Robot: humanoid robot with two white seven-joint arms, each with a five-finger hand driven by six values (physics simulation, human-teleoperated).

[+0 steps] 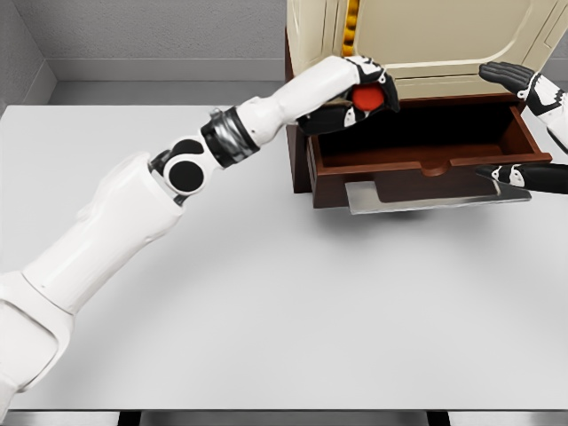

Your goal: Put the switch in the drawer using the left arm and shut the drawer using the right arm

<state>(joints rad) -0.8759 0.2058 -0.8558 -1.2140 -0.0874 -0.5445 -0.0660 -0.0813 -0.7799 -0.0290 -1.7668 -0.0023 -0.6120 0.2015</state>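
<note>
grey walls at the back, and in front of you a plain white table (266, 302) running wide across the head view. on its far right side sits a cream-topped cabinet (444, 35) with a dark reddish-brown wooden drawer (417, 169) pulled out toward you, open at the top. look inside that drawer: the part of the floor you can see is dark and shadowed, and nothing shows lying in it. a thin grey plate (426, 197) sticks out just under the drawer's front edge.

your left arm sweeps in from the lower left, reaching up and across to the drawer's near-left corner. your left hand (355, 98) is up there, fingers (373, 73) curled tight around the red switch (367, 98), which you can see peeking out between them. the switch is held above the left end of the open drawer, over the rim, not resting on the drawer floor.

your right hand (519, 124) comes in from the right edge, at the drawer's right end. its fingers are spread wide, one part stretched above the drawer's back right corner, another down by the front right edge, gripping nothing; whether it touches the wood, you can't tell from here.
</note>
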